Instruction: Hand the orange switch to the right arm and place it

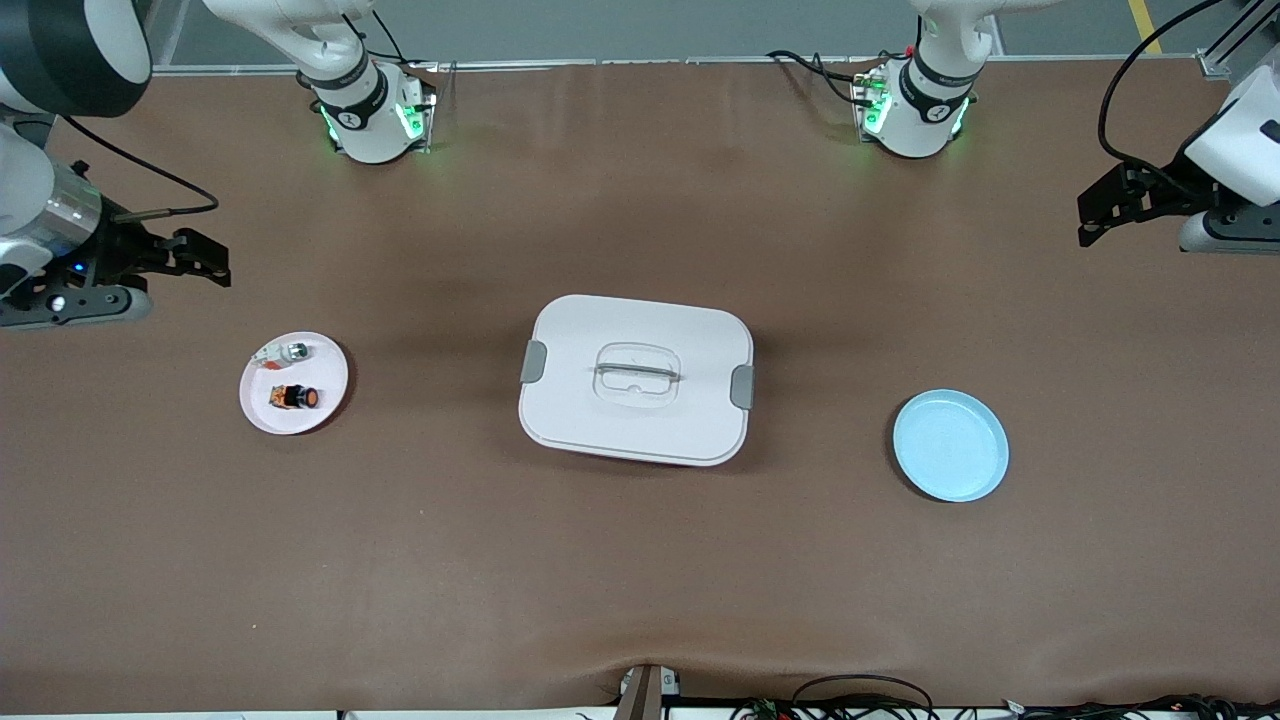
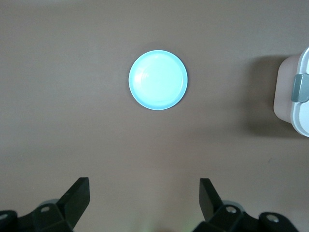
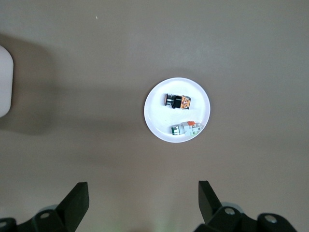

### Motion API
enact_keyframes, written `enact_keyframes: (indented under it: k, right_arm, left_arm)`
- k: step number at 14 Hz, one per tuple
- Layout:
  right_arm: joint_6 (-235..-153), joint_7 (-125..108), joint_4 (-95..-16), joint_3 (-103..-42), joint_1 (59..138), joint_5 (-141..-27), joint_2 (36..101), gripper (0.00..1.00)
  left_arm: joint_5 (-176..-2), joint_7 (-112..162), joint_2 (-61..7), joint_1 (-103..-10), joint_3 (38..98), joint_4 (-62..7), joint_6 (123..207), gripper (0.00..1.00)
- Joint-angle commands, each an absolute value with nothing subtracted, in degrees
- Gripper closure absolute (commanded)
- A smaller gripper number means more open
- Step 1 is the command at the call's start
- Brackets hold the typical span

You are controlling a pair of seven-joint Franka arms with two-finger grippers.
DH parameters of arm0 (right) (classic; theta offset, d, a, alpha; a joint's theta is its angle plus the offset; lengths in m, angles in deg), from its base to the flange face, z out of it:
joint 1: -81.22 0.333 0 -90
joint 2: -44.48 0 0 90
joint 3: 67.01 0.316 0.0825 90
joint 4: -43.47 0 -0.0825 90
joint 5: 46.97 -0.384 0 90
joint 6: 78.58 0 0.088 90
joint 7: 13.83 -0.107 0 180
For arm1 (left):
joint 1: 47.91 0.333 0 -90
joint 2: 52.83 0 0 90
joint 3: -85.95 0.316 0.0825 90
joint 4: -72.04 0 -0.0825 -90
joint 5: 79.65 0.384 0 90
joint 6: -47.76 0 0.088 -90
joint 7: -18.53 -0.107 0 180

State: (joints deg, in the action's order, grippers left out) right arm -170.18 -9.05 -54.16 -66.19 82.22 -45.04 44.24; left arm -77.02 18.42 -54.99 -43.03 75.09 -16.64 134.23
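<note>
On the white plate [image 1: 262, 400] — orange switch [image 1: 294, 398]

The right gripper [image 3: 142, 205] hung with fingers spread over bare table. A white plate [image 3: 157, 116] carried the orange switch [image 3: 177, 101] beside a silvery-white part [image 3: 186, 128].

I count two plates, one white [image 1: 262, 412] and one pale blue [image 1: 950, 446]; one lidded white box [image 1: 636, 380]; one orange switch [image 1: 295, 398]; one silvery part [image 1: 283, 352]; and two arms, each with one pincer.
</note>
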Motion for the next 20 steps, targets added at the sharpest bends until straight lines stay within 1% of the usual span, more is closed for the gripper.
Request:
enact_keyframes:
  k: [1, 5, 11, 13, 18, 20]
  right_arm:
    - [-169.0, -10.0, -50.5, -66.0, 80.3, -48.1, 46.0, 0.0]
    - [-168.3, -9.6, -48.6, -66.0, 78.0, -49.0, 46.1, 0.0]
    - [-167.9, -10.0, -42.8, -66.0, 76.6, -49.2, 45.9, 0.0]
    - [-164.6, -9.3, -42.7, -65.8, 76.7, -48.4, 45.6, 0.0]
    - [-163.9, -10.1, -43.9, -65.4, 77.2, -48.6, 45.4, 0.0]
    - [-164.9, -10.1, -44.9, -65.4, 77.6, -49.1, 44.7, 0.0]
  left_arm:
    - [-76.5, 17.7, -56.7, -42.8, 74.8, -18.1, 135.1, 0.0]
    - [-76.5, 17.8, -56.6, -42.9, 74.8, -18.1, 135.1, 0.0]
    - [-76.6, 17.8, -56.6, -42.8, 74.8, -18.0, 135.1, 0.0]
    - [-76.5, 17.8, -56.6, -42.8, 74.8, -18.0, 135.1, 0.0]
    - [-76.6, 17.8, -56.6, -42.8, 74.8, -18.0, 135.1, 0.0]
    - [-76.5, 17.8, -56.6, -42.8, 74.8, -18.0, 135.1, 0.0]
